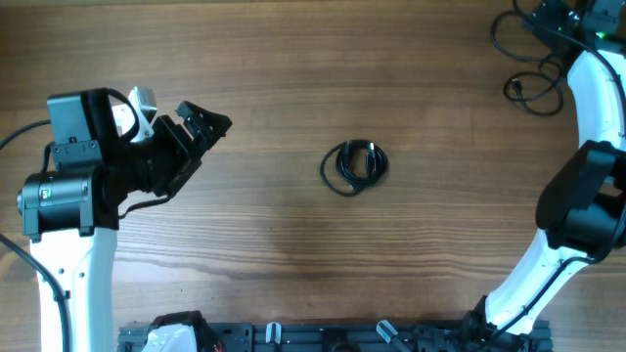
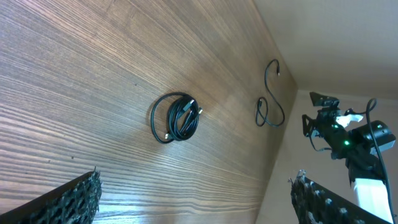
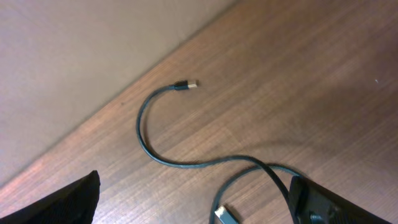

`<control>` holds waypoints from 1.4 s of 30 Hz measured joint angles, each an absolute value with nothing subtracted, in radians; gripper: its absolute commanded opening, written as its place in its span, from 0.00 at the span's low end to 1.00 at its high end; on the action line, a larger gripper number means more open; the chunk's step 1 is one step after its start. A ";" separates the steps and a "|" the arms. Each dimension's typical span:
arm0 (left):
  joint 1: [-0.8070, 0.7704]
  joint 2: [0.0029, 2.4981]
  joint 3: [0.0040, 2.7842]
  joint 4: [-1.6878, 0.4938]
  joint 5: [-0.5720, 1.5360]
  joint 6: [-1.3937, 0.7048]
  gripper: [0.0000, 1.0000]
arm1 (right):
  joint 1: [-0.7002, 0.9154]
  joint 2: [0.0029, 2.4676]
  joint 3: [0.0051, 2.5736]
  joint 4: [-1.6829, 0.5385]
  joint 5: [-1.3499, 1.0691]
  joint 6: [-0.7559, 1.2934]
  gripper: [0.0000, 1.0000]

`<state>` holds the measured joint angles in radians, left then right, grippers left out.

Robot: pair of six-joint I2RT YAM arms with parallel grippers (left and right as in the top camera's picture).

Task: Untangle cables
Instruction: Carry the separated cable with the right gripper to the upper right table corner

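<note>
1. While neither arm touches them, the coiled cables [image 1: 355, 167] lie at the centre of the overhead frame on the wooden table [image 1: 293, 59]
2. A loose cable [image 3: 139, 127] snakes near the table's upper right corner, below the right gripper [image 3: 194, 186], whose jaws are spread wide and hold nothing
3. The left gripper [image 1: 202, 117], at the left of the frame, has its jaws spread too, and they are empty

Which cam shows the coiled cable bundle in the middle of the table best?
Left wrist: the coiled bundle is largest there, with separate loops and plug ends visible. Overhead shows it small, mid-table. Right wrist misses it, showing only a loose cable.
</note>
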<state>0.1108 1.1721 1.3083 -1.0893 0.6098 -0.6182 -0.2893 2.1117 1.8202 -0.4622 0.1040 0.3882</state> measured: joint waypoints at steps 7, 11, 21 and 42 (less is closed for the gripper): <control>0.111 1.172 1.308 -1.092 0.610 -0.618 1.00 | -0.382 2.101 1.823 -0.769 0.062 0.392 0.92; 0.111 1.172 1.308 -1.092 0.610 -0.618 1.00 | -0.429 2.095 1.799 -0.865 -0.009 0.380 0.78; 0.111 1.172 1.308 -1.092 0.602 -0.618 1.00 | -0.422 2.093 1.681 -0.670 -0.157 0.382 0.04; 0.111 1.173 1.308 -1.092 0.588 -0.618 1.00 | -0.368 2.231 1.681 -0.067 -0.395 0.964 0.99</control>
<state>0.1108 1.1728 1.3083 -1.0924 0.5877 -0.6182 -0.3676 2.2311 1.6810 -0.0666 -0.3950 0.9638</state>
